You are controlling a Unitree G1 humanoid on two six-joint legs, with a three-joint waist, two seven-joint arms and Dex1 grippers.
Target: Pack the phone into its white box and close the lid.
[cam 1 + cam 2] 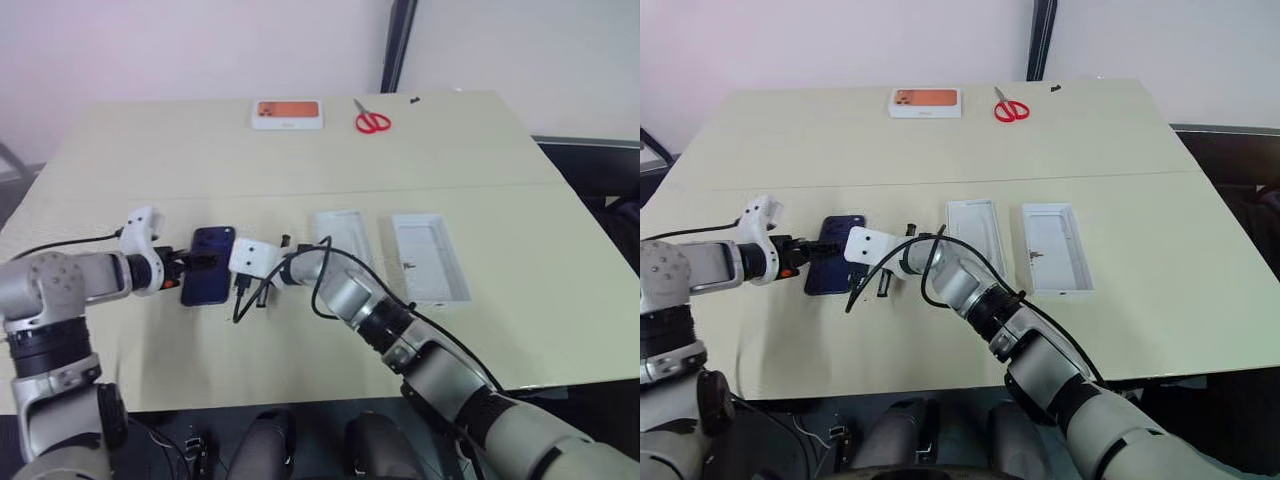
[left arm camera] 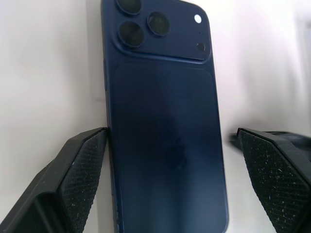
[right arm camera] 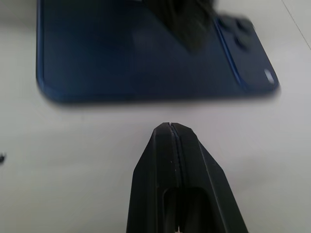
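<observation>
The left gripper [image 2: 170, 160] is spread wide, its fingers [image 2: 80, 170] set either side of the phone [image 1: 208, 264]; one pad is seen at the phone's edge, the other apart. The right gripper [image 3: 171, 127] is clenched empty, just beside the phone's long edge. The phone is laid back-up on the bench [image 1: 500, 180], well apart from the white box [image 1: 340, 236] and lid [image 1: 430, 256]. Its lower end is cut off in the left wrist view.

One phone [image 1: 208, 265], two open white trays [image 1: 341, 238], one orange-printed box [image 1: 287, 113], one scissors [image 1: 372, 120].
</observation>
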